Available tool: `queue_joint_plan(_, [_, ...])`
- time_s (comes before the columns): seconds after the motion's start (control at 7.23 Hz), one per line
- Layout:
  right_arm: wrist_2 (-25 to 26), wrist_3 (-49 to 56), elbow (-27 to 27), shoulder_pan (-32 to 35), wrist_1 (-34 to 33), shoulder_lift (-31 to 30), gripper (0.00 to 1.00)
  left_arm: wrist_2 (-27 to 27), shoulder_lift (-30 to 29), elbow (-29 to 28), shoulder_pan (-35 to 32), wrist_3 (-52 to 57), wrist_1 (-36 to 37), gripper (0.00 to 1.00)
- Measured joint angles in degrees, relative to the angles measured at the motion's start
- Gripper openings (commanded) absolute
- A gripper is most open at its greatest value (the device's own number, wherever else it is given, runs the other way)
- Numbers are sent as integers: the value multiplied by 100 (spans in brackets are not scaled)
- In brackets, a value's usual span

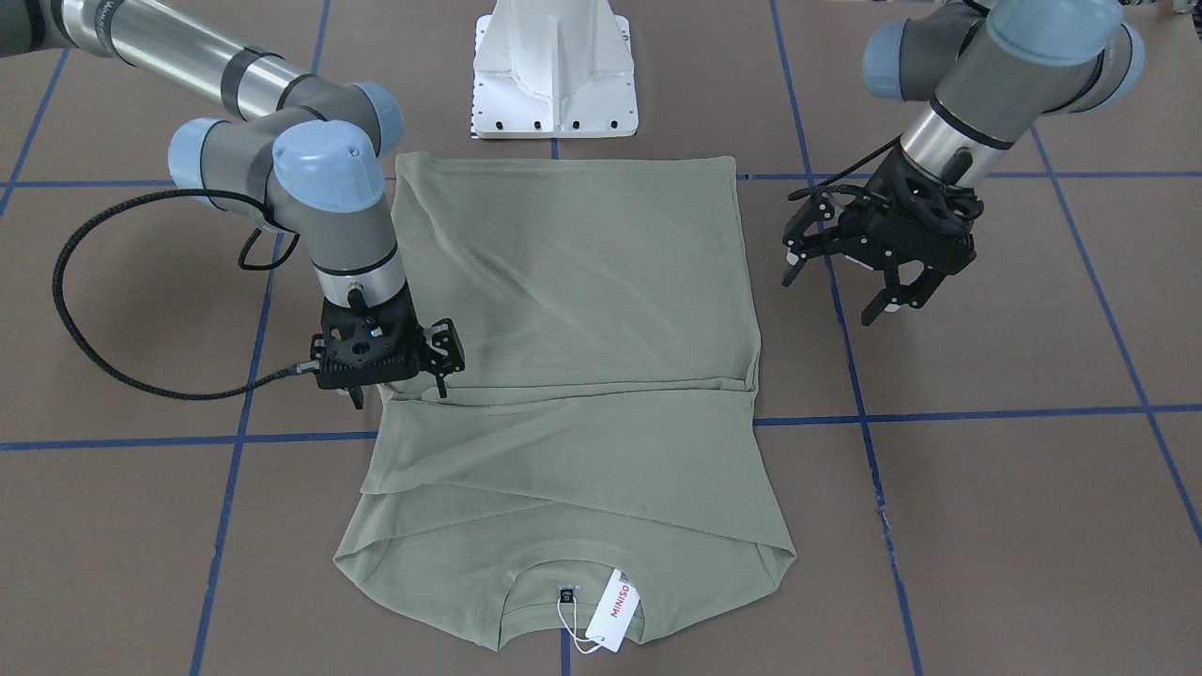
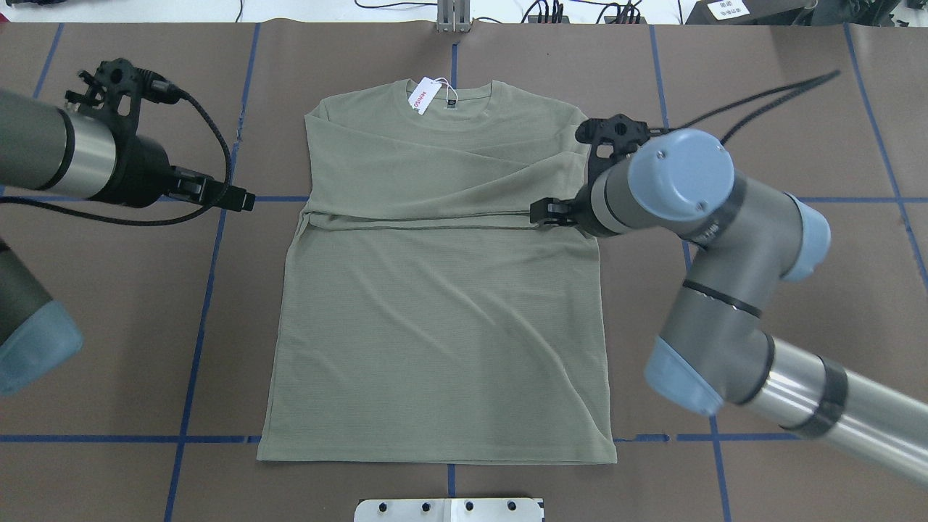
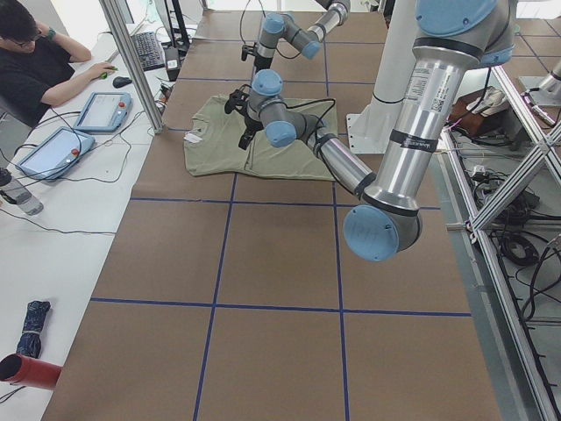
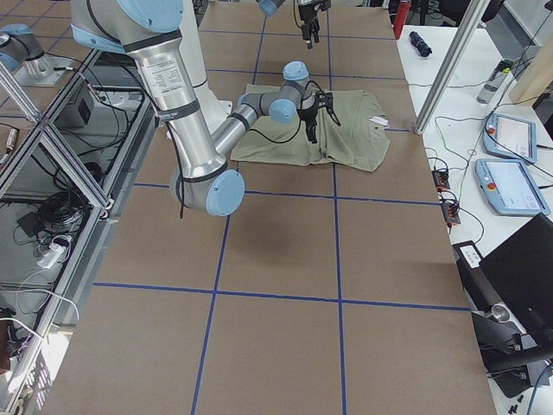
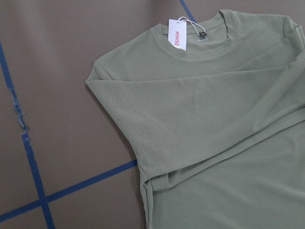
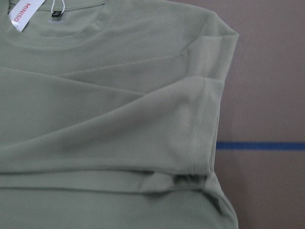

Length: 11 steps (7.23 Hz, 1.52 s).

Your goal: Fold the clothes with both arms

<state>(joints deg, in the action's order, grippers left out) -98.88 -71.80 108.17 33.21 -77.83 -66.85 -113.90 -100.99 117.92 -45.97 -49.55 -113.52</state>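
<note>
The sage-green shirt (image 1: 582,282) lies flat on the brown table, both sleeves folded across the chest, collar away from the robot. Its white hang tag (image 1: 615,608) with red letters sits at the collar. It also shows in the overhead view (image 2: 435,326). My right gripper (image 1: 399,390) is open just over the shirt's side edge, at the end of the folded sleeve (image 6: 190,119). My left gripper (image 1: 836,296) is open and empty above the bare table, clear of the shirt's other edge. No fingers show in either wrist view. The left wrist view shows the shoulder and tag (image 5: 177,34).
The white pedestal base (image 1: 554,75) stands just behind the shirt's hem. Blue tape lines (image 2: 196,319) cross the brown table. A black cable (image 1: 75,310) loops beside my right arm. An operator (image 3: 35,61) sits at a side desk with tablets.
</note>
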Motion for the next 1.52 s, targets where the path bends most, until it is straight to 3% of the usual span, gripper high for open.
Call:
queue_joint_plan(0.14, [393,-667,716,-495,3,-501,100,342,327,420,408,-619,-32,94])
queue_joint_plan(0.42, [1484,-1857,1676,-1630,6,-1310,99,1321,796,803,1517,-2099,-305,67])
queue_joint_plan(0.69, [2366,-2632,2178,-2528,12,-1790,100,2263,1116,845,2734,-3697,-465,67])
queue_joint_plan(0.97, [2674,-2825,2269,-2827,13,-1875,100,3086,1319,678,3737,-4701,-494,67])
queue_joint_plan(1.52, [2787,-2848,2275,-2871,13,-1867,100,3476,1360,42,4173,-5045,-795,67])
